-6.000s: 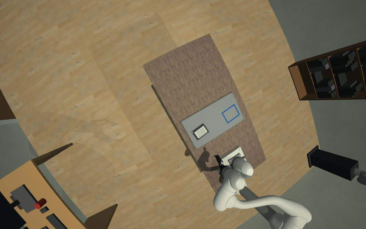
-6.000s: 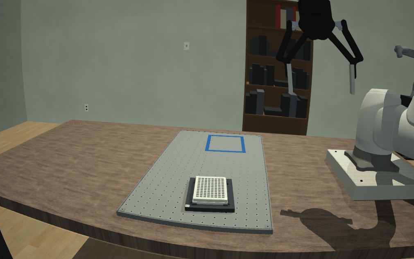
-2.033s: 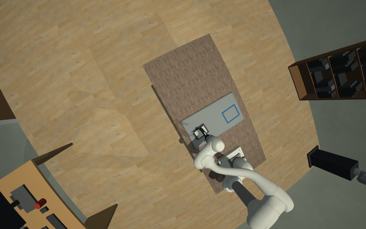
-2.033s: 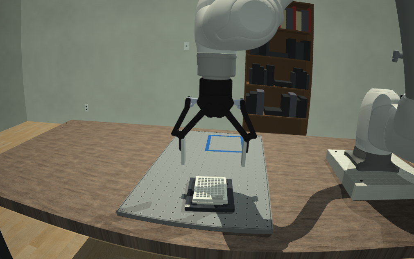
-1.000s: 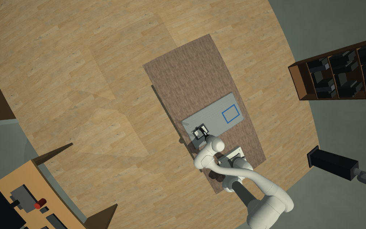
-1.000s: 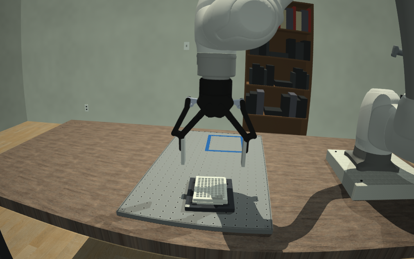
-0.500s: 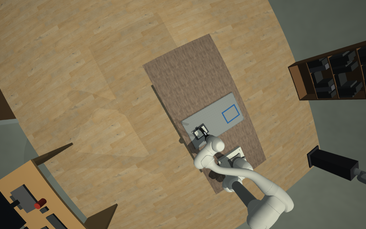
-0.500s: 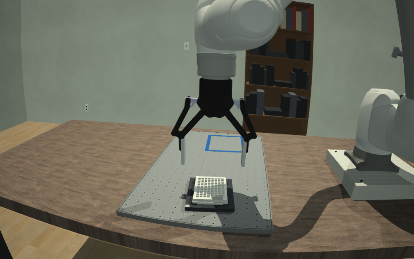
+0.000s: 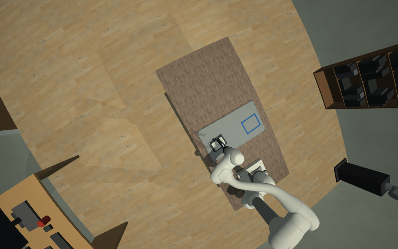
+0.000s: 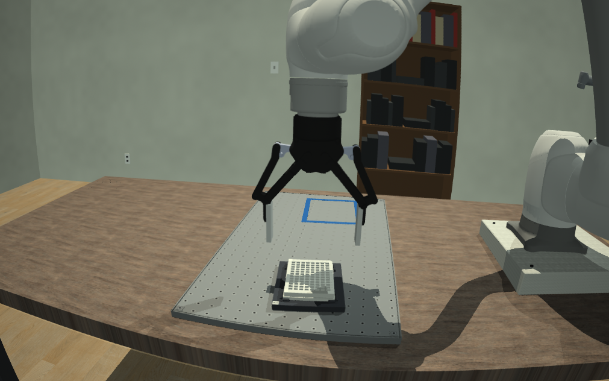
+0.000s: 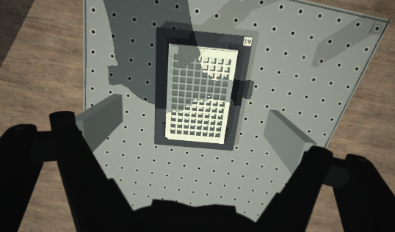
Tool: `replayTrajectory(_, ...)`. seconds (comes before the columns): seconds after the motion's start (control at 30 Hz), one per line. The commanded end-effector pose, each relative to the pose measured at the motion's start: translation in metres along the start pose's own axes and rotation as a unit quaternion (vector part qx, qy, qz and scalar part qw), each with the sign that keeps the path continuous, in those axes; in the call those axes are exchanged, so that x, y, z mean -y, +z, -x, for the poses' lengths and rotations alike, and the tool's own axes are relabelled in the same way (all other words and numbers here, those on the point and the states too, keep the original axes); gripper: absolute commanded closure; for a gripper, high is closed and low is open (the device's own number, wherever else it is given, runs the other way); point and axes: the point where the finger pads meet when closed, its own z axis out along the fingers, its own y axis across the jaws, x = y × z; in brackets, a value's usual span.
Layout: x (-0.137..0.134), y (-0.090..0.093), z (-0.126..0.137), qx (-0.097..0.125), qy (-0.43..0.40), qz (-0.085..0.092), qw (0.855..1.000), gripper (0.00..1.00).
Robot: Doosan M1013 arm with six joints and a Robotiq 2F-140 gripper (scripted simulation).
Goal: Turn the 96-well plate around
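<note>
The white 96-well plate [image 10: 309, 279] lies flat in the dark plate nest N1 [image 10: 308, 294] near the front of the grey perforated deck. In the wrist view the plate [image 11: 199, 95] fills the nest, and a small white A1 label [image 11: 247, 41] marks the nest's top right corner. The plate's cut corner is too small to make out. My gripper [image 10: 314, 229] hangs open and empty above the plate, its fingers spread wider than the plate. It also shows in the wrist view [image 11: 194, 128] and from above [image 9: 218, 142].
The blue taped outline B1 [image 10: 329, 211] lies at the far end of the deck, also seen from above [image 9: 250, 123]. The robot's base [image 10: 557, 264] stands on the table to the right. A bookshelf [image 10: 411, 118] stands behind the table.
</note>
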Motion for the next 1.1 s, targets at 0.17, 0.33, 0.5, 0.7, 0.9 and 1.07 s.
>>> replayTrajectory(0.17, -0.004, 0.008, 0.002, 0.002, -0.006, 0.002, 1.0, 0.0)
replayTrajectory(0.33, -0.004, 0.015, 0.002, 0.002, -0.006, 0.002, 1.0, 0.0)
replayTrajectory(0.5, -0.004, 0.023, 0.002, 0.002, -0.006, 0.002, 1.0, 0.0)
replayTrajectory(0.7, -0.004, 0.033, 0.002, 0.002, -0.006, 0.002, 1.0, 0.0)
replayTrajectory(0.9, -0.004, 0.04, 0.002, 0.002, -0.006, 0.002, 1.0, 0.0)
replayTrajectory(1.07, -0.004, 0.048, 0.002, 0.002, -0.006, 0.002, 1.0, 0.0)
